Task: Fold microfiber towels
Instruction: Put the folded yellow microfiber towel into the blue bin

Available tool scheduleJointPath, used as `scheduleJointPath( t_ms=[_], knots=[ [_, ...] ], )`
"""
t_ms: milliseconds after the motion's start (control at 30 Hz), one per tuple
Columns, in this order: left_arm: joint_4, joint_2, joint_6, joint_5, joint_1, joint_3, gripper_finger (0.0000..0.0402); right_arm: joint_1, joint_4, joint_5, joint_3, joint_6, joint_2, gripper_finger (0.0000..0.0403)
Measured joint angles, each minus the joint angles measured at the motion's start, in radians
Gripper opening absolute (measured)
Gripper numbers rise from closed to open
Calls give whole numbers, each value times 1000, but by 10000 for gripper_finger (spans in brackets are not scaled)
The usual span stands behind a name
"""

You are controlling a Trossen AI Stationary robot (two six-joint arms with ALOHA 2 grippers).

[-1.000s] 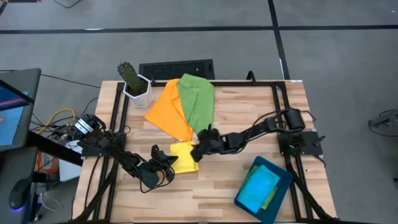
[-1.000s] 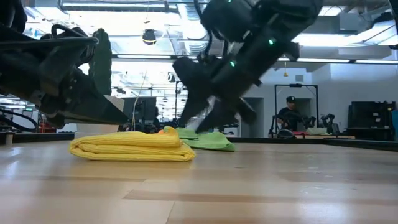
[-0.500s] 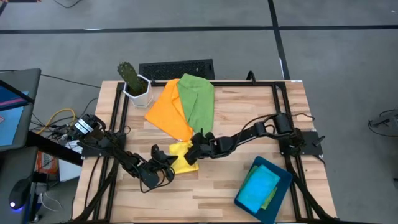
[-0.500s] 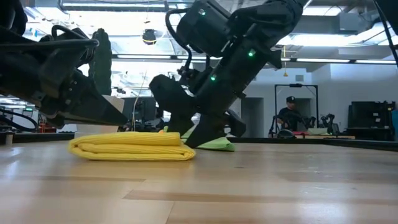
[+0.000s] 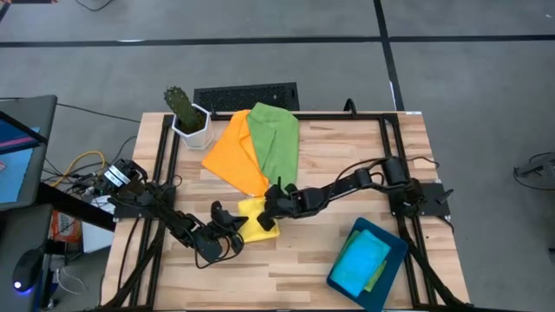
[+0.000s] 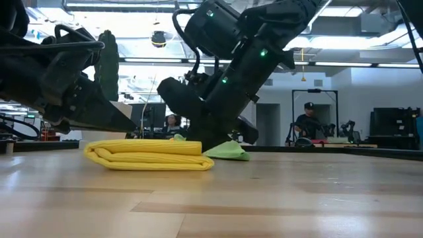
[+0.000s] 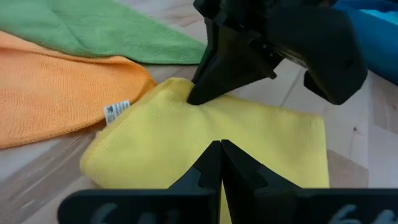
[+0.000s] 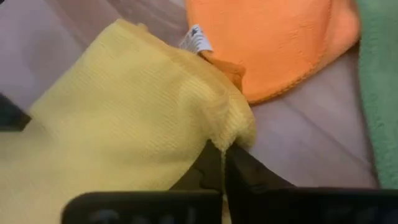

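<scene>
Beside yellow towel (image 5: 253,218): orange towel (image 5: 236,154), green towel (image 5: 275,136), potted cactus (image 5: 186,113)

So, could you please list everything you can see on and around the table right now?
Yellow towel: one, folded, near the middle of the table.
Orange towel: one, spread flat, rear of the table.
Green towel: one, lying partly over the orange towel.
Tray: one, dark teal, front-right corner.
Blue towel: one, bright blue, in the tray.
Cactus: one, green, white pot, rear-left corner.
Keyboard: one, black, behind the table.
People: two, in the room beyond the table.
Left hand: shut, at the yellow towel's left edge.
Right hand: shut on the yellow towel's corner.
</scene>
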Motion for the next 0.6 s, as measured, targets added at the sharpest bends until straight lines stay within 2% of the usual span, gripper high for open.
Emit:
scheduleJointPath(
  t_ms=[167, 400, 600],
  knots=[
    [10, -8, 5, 18, -5, 0, 0, 23, -81, -25, -8, 23, -53, 16],
    [14, -57, 47, -23, -34, 5, 0, 123, -294, 104, -6, 142, -219, 16],
    [24, -56, 75, -50, -36, 21, 0, 260, -528, 234, -5, 405, -343, 16]
  ],
)
